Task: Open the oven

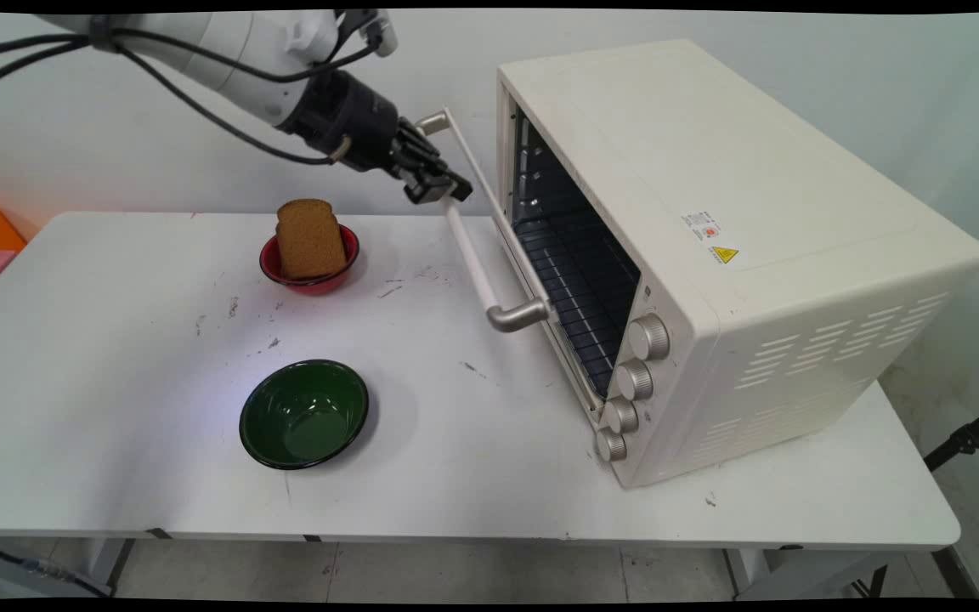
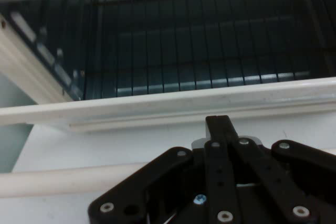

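Toaster oven (image 1: 736, 246): cream body, stands on the right half of the white worktop (image 1: 116, 459), turned at an angle, four silver knobs (image 1: 630, 391) in a column down the near front corner. Door (image 1: 532, 280) partly open, hinged at the bottom, tilted out toward the left. Dark interior with a wire rack (image 1: 579, 280) visible through the gap; the hand view looks past the door's top edge onto the same rack (image 2: 199, 51).

Door handle (image 1: 468, 234): a white bar on two silver brackets, running along the door's upper edge.

Claw (image 1: 438, 185): black, at the upper part of the handle bar, touching it or just beside it. In the hand view the bar (image 2: 63, 182) passes behind the linkage at the lower left. The fingers are closed, but not around the bar.

Red bowl (image 1: 269, 260): left of the door, near the worktop's far edge, with a slice of brown bread (image 1: 309, 240) standing upright in it.

Green bowl (image 1: 304, 414): nearer the camera, well apart from the oven.
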Action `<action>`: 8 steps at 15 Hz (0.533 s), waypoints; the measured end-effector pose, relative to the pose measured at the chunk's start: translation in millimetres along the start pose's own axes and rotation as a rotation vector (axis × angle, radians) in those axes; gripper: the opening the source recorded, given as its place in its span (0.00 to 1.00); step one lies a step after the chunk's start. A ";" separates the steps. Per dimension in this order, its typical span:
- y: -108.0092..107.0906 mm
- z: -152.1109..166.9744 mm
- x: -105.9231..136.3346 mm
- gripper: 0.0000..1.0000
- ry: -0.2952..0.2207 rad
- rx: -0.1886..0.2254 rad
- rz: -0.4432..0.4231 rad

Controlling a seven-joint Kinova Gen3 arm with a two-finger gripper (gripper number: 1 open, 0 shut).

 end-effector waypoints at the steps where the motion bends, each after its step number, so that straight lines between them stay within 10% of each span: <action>1: 0.8 -1.7 -3.7 0.00 -0.005 -0.001 0.000; 8: 3.5 -7.2 -43.4 0.00 -0.025 0.002 -0.006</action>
